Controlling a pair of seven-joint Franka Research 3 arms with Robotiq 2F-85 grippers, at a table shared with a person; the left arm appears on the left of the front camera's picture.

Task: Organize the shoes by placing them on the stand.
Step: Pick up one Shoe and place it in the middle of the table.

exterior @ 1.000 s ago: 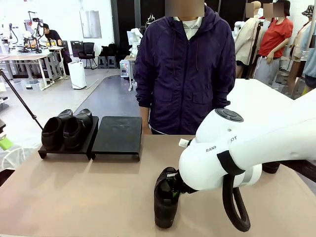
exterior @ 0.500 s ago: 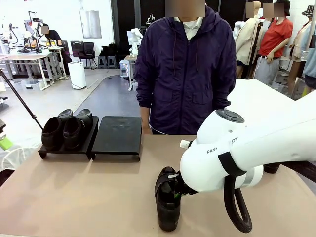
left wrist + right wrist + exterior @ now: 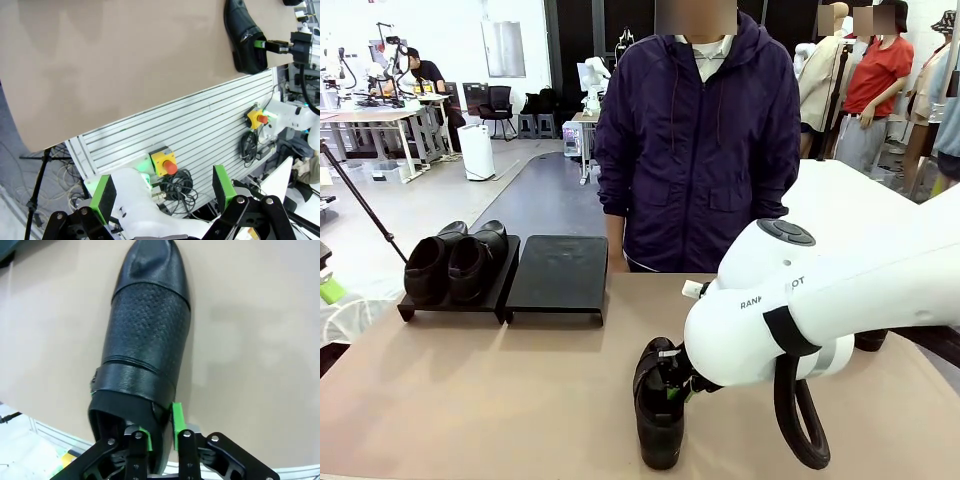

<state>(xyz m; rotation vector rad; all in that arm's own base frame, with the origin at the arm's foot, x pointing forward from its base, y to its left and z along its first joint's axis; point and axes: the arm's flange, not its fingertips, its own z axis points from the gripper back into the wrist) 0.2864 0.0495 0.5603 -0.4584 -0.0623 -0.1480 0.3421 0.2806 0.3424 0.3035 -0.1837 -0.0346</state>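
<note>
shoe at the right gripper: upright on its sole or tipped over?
Upright: the shoe sits sole-down on the table, with its upper and opening facing up.

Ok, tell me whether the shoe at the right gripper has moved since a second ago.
Yes. The shoe has shifted slightly toward the near edge of the table, farther from the empty stand.

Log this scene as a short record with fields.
pair of shoes: side by side on left platform
right platform: no shoes on it
third shoe: upright on table, near robot's edge
right gripper: opening at third shoe's heel wall
left gripper: open, holding nothing
person: standing at far side
</note>
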